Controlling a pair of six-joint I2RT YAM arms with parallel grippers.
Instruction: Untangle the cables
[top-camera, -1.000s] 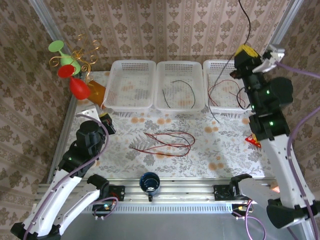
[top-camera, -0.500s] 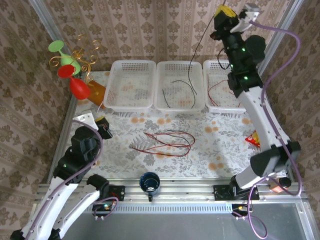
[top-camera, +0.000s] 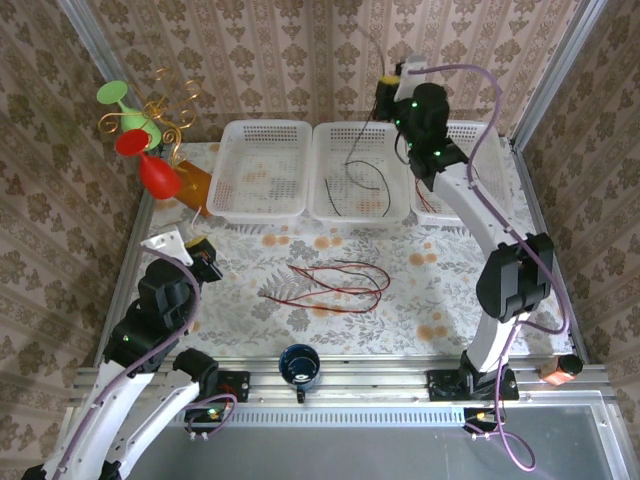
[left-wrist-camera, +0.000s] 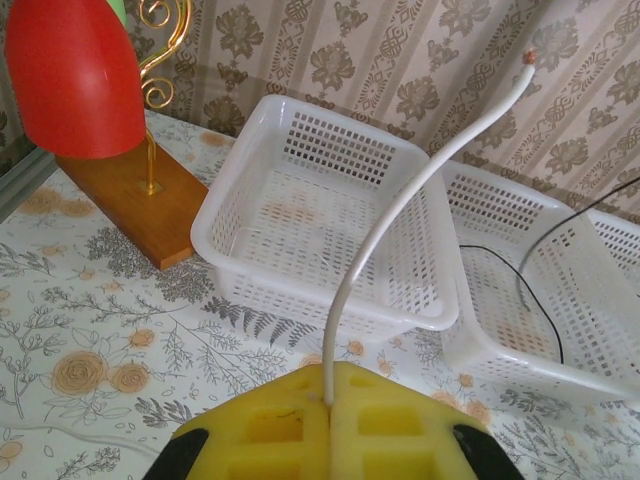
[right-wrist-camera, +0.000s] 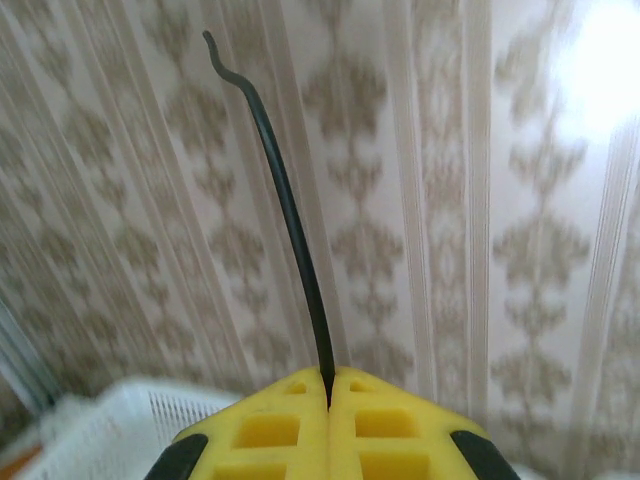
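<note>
My left gripper (left-wrist-camera: 330, 395) is shut on a thin white cable (left-wrist-camera: 400, 205) that arcs up over the left white basket (left-wrist-camera: 230, 215). In the top view the left gripper (top-camera: 205, 250) hovers at the table's left side. High at the back, over the middle basket (top-camera: 325, 205), my right gripper (top-camera: 386, 90) is shut on a black cable (right-wrist-camera: 284, 190) whose free end points up along the wall. A tangle of red and black cables (top-camera: 335, 285) lies looped on the table's middle. Another black cable (top-camera: 378, 180) lies in the middle basket, and red cables (top-camera: 428, 195) in the right basket.
Three white baskets stand in a row along the back wall. A wooden-based ornament with red and green shades (top-camera: 150, 170) stands at the back left. A dark blue cup (top-camera: 299, 364) sits at the front rail. Patterned walls close in on three sides.
The right arm has swung from the back right corner leftward to above the middle basket, carrying the black cable. The left arm has shifted slightly.
</note>
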